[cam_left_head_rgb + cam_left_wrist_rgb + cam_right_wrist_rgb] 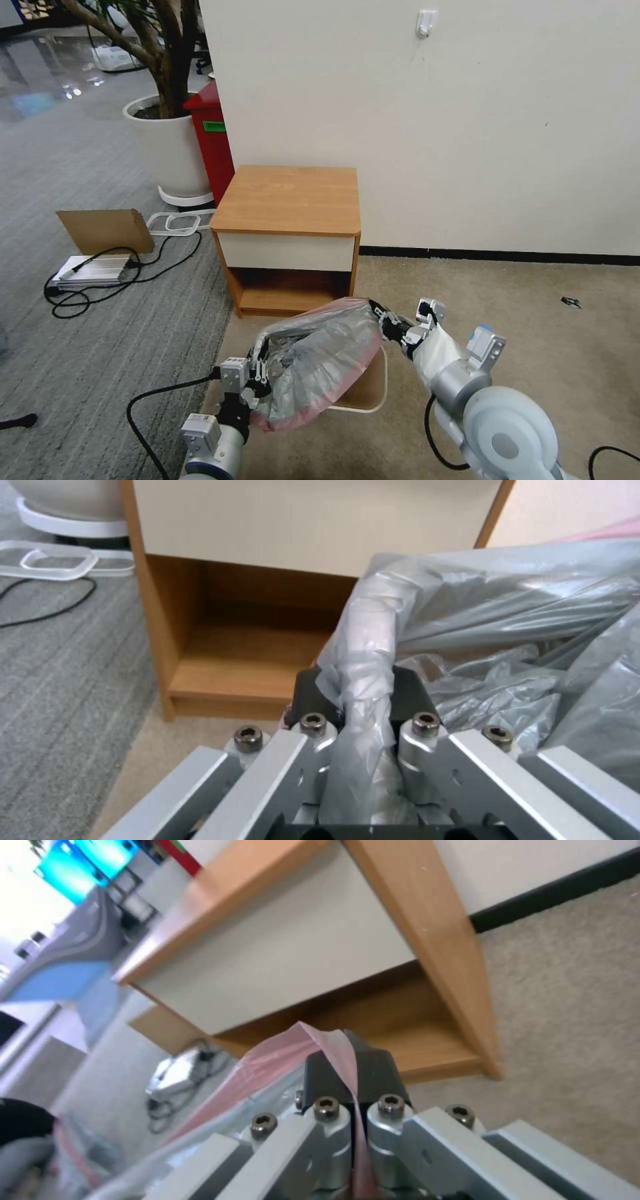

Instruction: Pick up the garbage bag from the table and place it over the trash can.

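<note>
The grey garbage bag [320, 363] with its pink-red edge hangs stretched between my two grippers, in front of the table [290, 200]. My left gripper [259, 372] is shut on the bag's left side; its grey plastic [363, 680] runs between the fingers. At the bag's right end my right gripper [381, 319] is shut on the pink edge [333, 1045]. The cream trash can [367, 393] stands on the carpet beneath the bag, mostly covered by it, with its right rim and corner showing.
The table's top is bare and its lower shelf [283, 297] is open. A red bin [212, 143] and a white plant pot [170, 147] stand at the back left. Cardboard [103, 230], a metal box [90, 270] and black cables lie on the grey floor to the left.
</note>
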